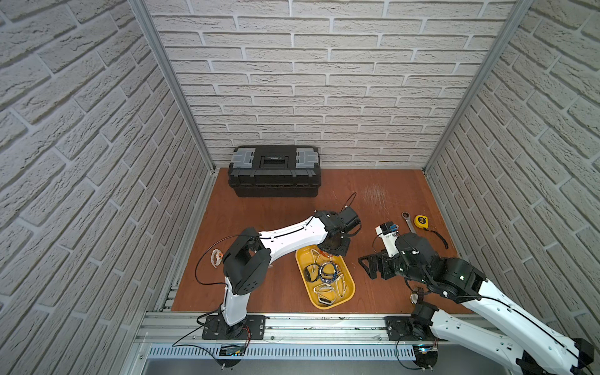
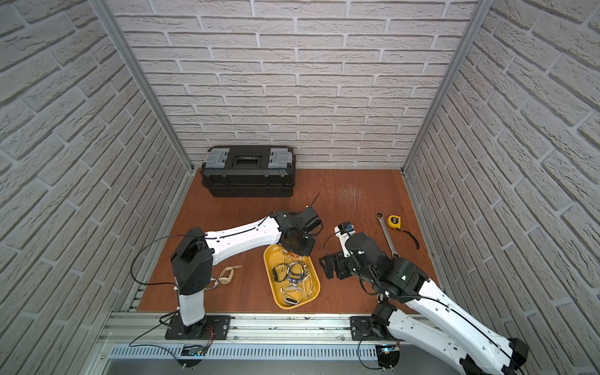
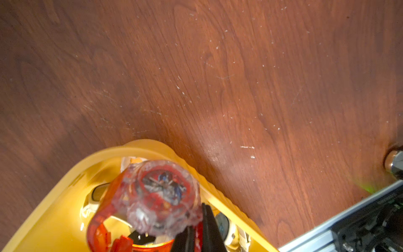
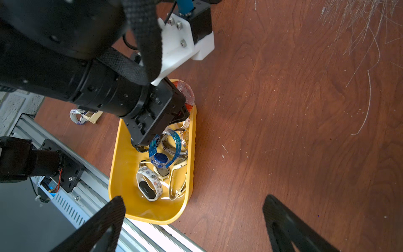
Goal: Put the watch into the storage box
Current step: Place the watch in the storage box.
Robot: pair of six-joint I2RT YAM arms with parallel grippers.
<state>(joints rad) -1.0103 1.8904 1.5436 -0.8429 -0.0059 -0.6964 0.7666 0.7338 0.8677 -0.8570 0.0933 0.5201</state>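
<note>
Left fingers (image 3: 209, 227) are pinching the red watch (image 3: 161, 192), with the storage box (image 3: 220, 197) rim just below them; releasing here is risking a fall outside. Right fingers (image 4: 104, 222) are standing spread.

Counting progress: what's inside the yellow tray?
Several watches in the storage box: a blue watch, a white-banded watch, others tangled. The left hand, holding the red watch, hides the far end.

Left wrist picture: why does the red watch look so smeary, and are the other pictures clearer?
Left wrist view: the red watch is soft, close to the lens, with glare on the yellow tray; the table is crisper. Right wrist view: the blue watch in the tray is sharp, the open right gripper dark and blurred. Both top views: clear, though the brick walls splay outward.
</note>
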